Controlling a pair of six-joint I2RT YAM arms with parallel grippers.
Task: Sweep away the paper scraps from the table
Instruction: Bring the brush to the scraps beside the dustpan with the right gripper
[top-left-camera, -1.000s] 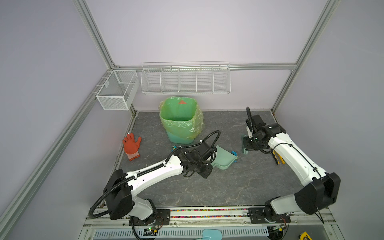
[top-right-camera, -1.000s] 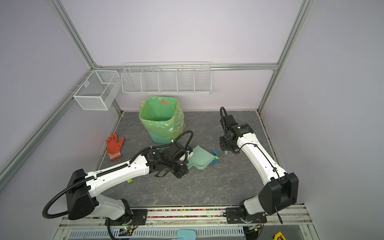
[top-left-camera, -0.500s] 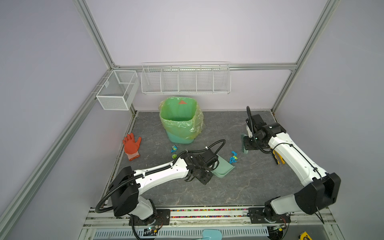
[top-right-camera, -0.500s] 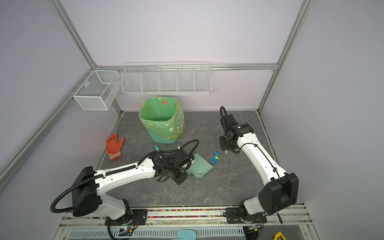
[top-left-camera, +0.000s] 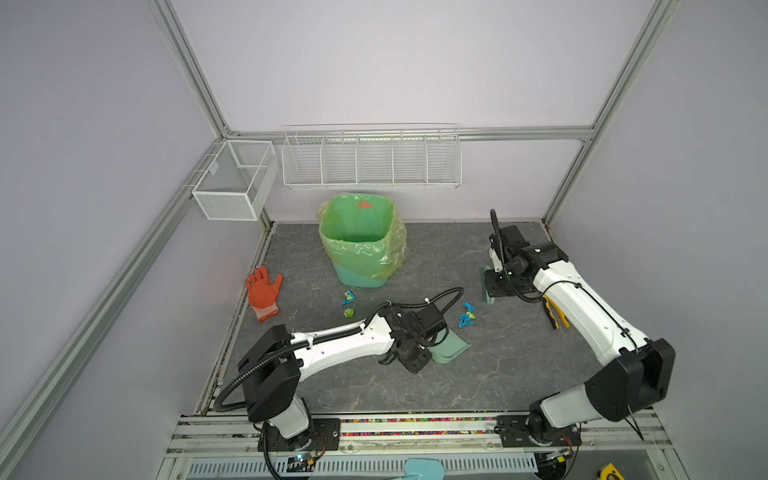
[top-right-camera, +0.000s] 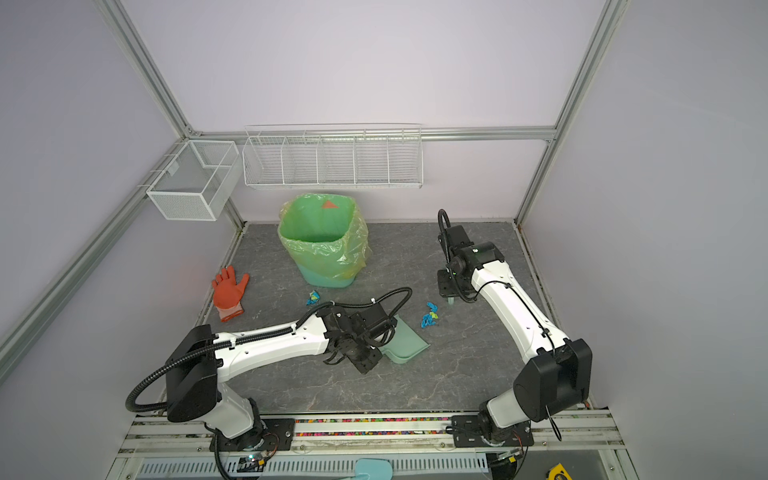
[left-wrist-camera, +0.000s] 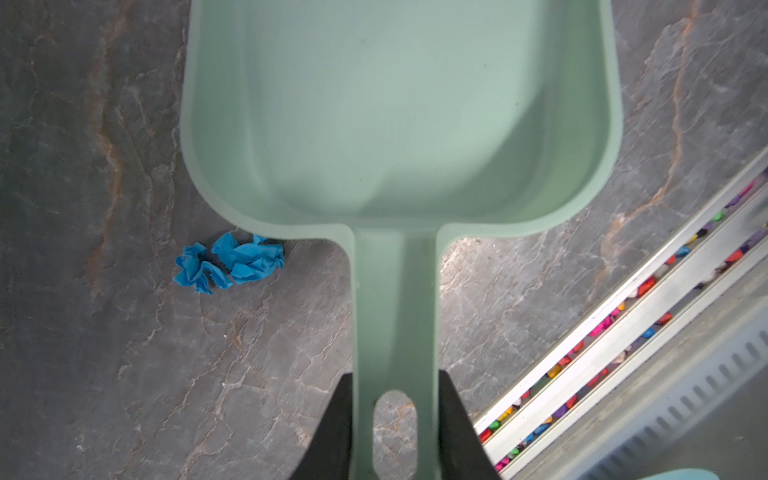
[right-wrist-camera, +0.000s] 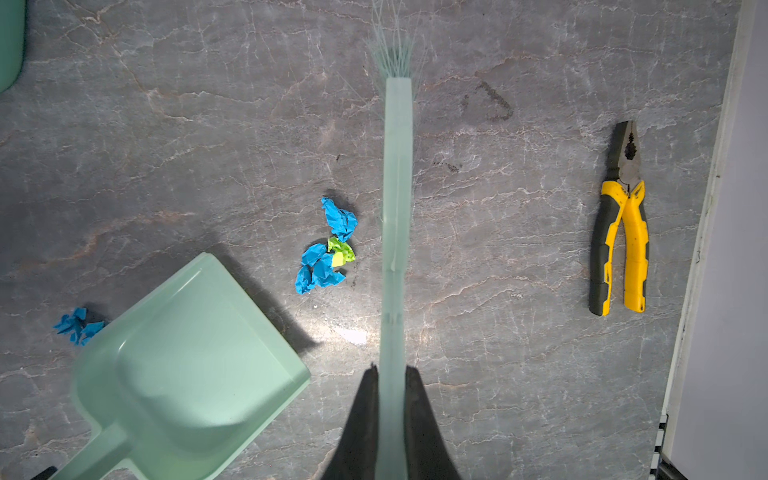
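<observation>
Our right gripper (right-wrist-camera: 391, 374) clenches the brush (right-wrist-camera: 397, 187) handle, our left gripper (left-wrist-camera: 395, 384) the dustpan (left-wrist-camera: 395, 124) handle. The nearest paper scraps (right-wrist-camera: 326, 253) lie on the table (right-wrist-camera: 519, 249) between brush and dustpan mouth, just beside the brush's long axis, so the right arm is nearer

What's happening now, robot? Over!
Left gripper shut on dustpan handle, pan empty. Right gripper shut on brush. Paper scraps loose on table, one cluster between brush and dustpan. Pliers off aside, nothing blocking.
</observation>
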